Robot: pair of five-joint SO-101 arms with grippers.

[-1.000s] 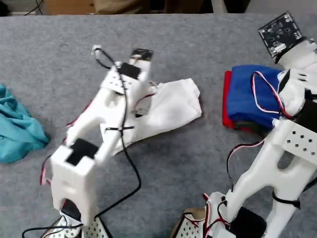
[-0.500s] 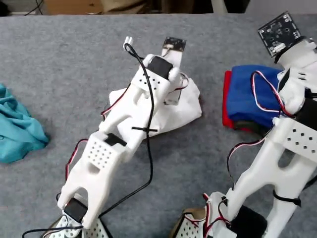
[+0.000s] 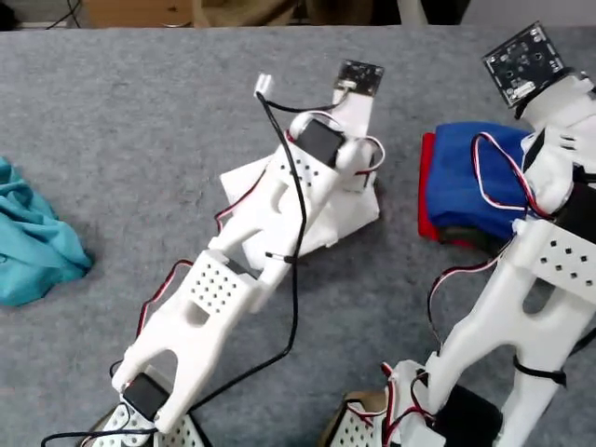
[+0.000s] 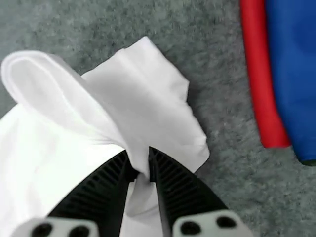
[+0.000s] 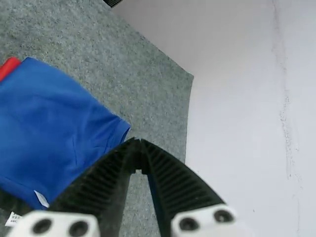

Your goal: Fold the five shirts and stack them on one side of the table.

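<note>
Five shirts lie on the grey table [image 3: 140, 112]. The white shirt [image 4: 143, 94] sits near the table's middle, a little toward the far edge. It is rumpled and only partly folded: one side rolls over in a soft rounded loop, and a broad flap beside it ends in a blunt corner. Creases run from both down to a single gathered pinch.

That pinch sits between the tips of the left gripper [image 4: 140, 162]. Its black ribbed fingers [image 4: 106, 182] are clenched on the fabric, one on each side of the fold, and cloth spreads out beyond and beneath them. From above, the left arm [image 3: 223, 289] stretches across the shirt, whose edges show on both sides of it.

A strip of bare table separates the white shirt from the red shirt [image 3: 426, 186], so the two are near but apart. The blue shirt [image 3: 461, 177] lies folded flat on the red one, near the table's right edge. The red shows as a band along the side facing the white shirt. A dark shirt shows under the stack's near edge.

The right gripper [image 5: 136, 143] hangs over the blue shirt, its fingers pressed together tip to tip with nothing between them.

The teal shirt [image 3: 33, 242] lies crumpled at the table's left edge, well apart from the others.
</note>
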